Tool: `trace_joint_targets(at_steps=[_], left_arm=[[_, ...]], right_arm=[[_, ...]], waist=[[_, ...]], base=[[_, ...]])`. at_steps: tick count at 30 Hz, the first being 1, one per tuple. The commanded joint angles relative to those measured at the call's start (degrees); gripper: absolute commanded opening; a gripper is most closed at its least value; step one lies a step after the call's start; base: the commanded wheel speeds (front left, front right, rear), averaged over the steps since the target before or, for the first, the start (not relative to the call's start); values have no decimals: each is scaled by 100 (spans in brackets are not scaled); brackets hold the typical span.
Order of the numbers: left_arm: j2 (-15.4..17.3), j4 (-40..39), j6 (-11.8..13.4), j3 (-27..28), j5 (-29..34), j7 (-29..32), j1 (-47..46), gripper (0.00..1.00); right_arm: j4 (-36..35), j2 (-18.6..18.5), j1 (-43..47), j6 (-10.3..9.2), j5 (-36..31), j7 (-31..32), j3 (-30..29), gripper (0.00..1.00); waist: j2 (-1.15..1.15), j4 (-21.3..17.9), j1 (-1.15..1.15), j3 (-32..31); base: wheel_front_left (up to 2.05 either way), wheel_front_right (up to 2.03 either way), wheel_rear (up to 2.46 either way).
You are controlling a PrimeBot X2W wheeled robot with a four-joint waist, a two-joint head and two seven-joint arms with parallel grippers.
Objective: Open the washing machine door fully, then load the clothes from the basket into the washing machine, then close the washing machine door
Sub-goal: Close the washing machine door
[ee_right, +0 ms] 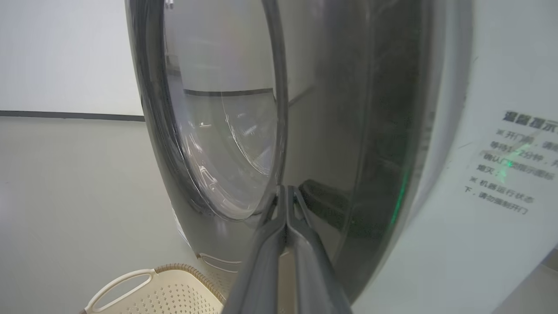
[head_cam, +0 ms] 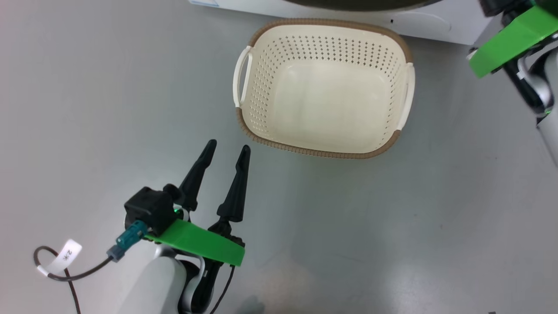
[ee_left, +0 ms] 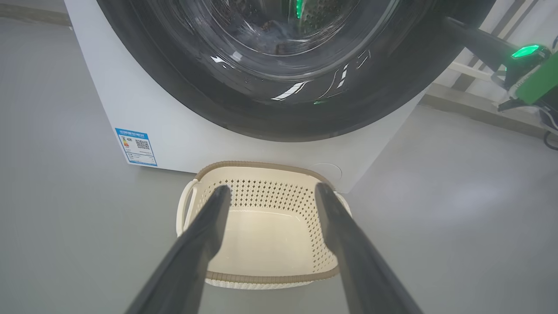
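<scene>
- Standing on the grey floor is one cream basket, just in front of the one white washing machine; whether the two touch cannot be told.
- The basket has one brown woven-look rim and two white handles, one on each short side. Its perforated walls and plain cream bottom show whole.
- One round washing machine door lies against the machine's front, its wide black rim around one bulging glass window. Whether it is latched cannot be told.
- Behind the glass sits a dim bluish heap with brown flecks, the clothes by their colours, too blurred to count the bundles.
- One blue label sits at the machine's lower corner, and one printed notice is on its white front beside the door.
- There are two claws, each with two dark fingers.
- The left claw hangs above the floor just beside the basket's near rim. Its fingers are well apart, hold nothing and point towards the basket and the machine.
- The right claw has its two fingers pressed together with nothing between them, their tips at the door's black rim near the window's edge.
- One dark cable with one white tag loops beside the left forearm.
</scene>
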Motion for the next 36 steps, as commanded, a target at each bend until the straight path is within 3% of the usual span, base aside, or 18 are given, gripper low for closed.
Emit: trace_joint_targets(at_steps=[1, 9, 24, 36], left_arm=[[115, -140, -15, 157, -57, -37, -93, 100], [115, -148, -15, 112, -162, -37, -168, 100], [115, -105, -15, 88, -230, -37, -158, 100], [115, 5, -15, 540, 186, -37, -5, 100]], right_arm=[[-42, -28, -94, 8, -64, -26, 44, 0], [293, -169, -699, 8, -395, -26, -184, 0], [608, -24, -936, 8, -770, -26, -474, 0], [22, 438, 162, 8, -613, -26, -379, 0]], waist=[[0, 108, 0, 113], [0, 218, 0, 243], [0, 252, 0, 185], [0, -367, 0, -548]], base=[[0, 0, 0], [0, 0, 0], [0, 0, 0], [0, 0, 0]])
